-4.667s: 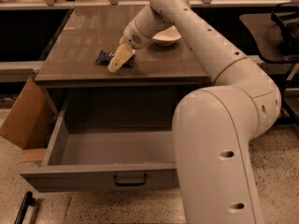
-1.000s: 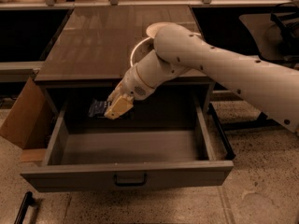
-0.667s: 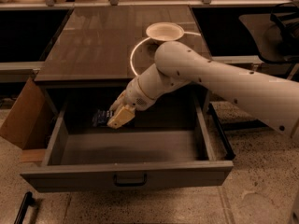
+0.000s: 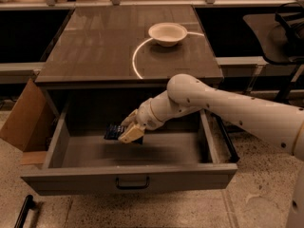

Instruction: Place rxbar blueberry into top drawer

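Note:
The top drawer [image 4: 128, 177] is pulled wide open below the brown counter; its grey front panel carries a small black handle [image 4: 133, 183]. My gripper [image 4: 127, 132] has reached down inside the drawer, at its left-middle, a little above the floor. It is shut on the rxbar blueberry [image 4: 114, 132], a dark navy wrapper that sticks out to the left of the yellowish fingers [image 4: 132, 134]. The bar hangs level above the drawer floor, with a shadow beneath it.
A white bowl [image 4: 167, 33] sits at the back right of the counter top [image 4: 95, 46]. A brown cardboard flap [image 4: 23, 120] leans at the drawer's left side. My arm [image 4: 228, 110] crosses over the drawer's right wall. A dark chair [image 4: 282, 27] stands at the far right.
My gripper has carried the bar from the counter top, over its front edge and down into the open drawer. In the last second it sank lower and moved slightly right.

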`<state>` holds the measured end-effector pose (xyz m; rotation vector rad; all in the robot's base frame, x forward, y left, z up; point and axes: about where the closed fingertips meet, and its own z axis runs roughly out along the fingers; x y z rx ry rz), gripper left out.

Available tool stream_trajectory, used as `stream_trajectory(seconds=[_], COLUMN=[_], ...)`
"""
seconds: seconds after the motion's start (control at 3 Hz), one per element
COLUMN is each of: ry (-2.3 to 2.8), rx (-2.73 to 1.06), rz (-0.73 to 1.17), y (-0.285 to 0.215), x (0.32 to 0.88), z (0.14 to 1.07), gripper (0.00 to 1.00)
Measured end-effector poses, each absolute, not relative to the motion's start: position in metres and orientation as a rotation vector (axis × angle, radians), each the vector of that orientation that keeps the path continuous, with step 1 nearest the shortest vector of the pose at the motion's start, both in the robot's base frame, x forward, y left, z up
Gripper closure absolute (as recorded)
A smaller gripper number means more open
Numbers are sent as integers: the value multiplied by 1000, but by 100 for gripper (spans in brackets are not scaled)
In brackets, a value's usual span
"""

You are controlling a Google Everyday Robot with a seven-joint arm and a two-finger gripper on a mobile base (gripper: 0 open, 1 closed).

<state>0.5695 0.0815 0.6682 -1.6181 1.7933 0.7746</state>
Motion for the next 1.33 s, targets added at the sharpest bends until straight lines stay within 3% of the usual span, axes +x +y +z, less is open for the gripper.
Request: stream_trajectory(seconds=[1.0,1.33], ry=[1849,1819], rx=[-1539,-1513], rz=[728,745], y=[53,38], x=[582,578], z=[648,661], gripper=[6,0])
